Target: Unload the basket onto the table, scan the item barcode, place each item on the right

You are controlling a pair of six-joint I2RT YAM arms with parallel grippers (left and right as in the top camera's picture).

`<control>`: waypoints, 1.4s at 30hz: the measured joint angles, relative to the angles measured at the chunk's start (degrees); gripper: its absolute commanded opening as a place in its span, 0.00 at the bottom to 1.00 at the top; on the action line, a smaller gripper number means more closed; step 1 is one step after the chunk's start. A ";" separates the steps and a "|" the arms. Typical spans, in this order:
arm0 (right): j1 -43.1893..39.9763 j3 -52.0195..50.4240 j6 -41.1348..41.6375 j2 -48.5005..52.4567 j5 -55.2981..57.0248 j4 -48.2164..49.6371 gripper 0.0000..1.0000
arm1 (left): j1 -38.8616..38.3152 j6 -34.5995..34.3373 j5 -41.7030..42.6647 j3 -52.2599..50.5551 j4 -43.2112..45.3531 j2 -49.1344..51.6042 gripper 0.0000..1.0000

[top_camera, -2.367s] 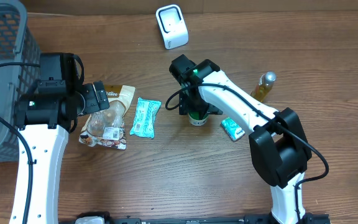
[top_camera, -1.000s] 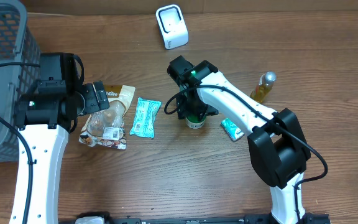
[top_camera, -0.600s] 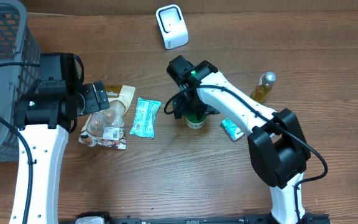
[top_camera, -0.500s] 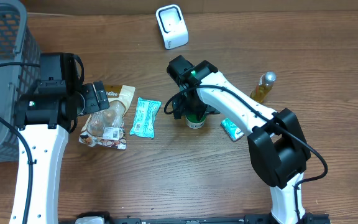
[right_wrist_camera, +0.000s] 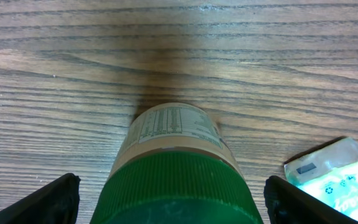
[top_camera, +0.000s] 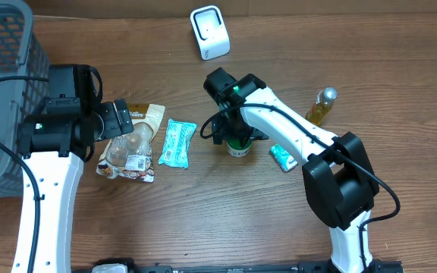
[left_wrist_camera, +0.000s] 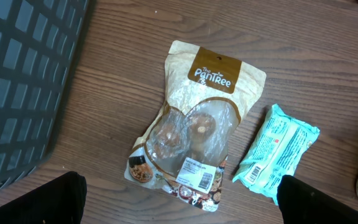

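One stiff jar [right_wrist_camera: 174, 134], green ribbed lid [right_wrist_camera: 178, 186], paper label, upright on surface [right_wrist_camera: 73, 62] near teal packet [right_wrist_camera: 328, 174]. Probably light; label wall likely slick, lid ribs offer best bite. Right gripper [right_wrist_camera: 176, 199] spread wide astride lid, apparently not touching. Left gripper [left_wrist_camera: 185, 199] spread above snack pouch [left_wrist_camera: 194, 143].

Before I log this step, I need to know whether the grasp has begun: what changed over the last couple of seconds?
The right gripper shifted slightly left above the green-lidded jar. Its jaws now stand wide on either side of the jar, and nothing has been taken hold of. The left gripper, snack pouch, teal packet, scanner and bottle stayed put.
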 measured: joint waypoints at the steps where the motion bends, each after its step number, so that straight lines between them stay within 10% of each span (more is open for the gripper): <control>1: 0.00 0.00 0.22 0.00 0.04 0.07 0.95 | 0.00 0.00 0.00 0.00 0.00 0.00 1.00; 27: -0.04 -3.10 1.95 0.00 -5.11 1.92 0.82 | 0.00 0.00 0.00 0.00 0.00 0.00 1.00; 32: 0.02 -3.10 2.01 0.00 -5.18 2.03 1.00 | 0.00 0.00 0.00 0.00 0.00 0.00 1.00; 42: -0.07 -3.13 2.10 0.00 -1.77 5.84 1.00 | 0.00 0.00 0.00 0.00 0.00 0.00 1.00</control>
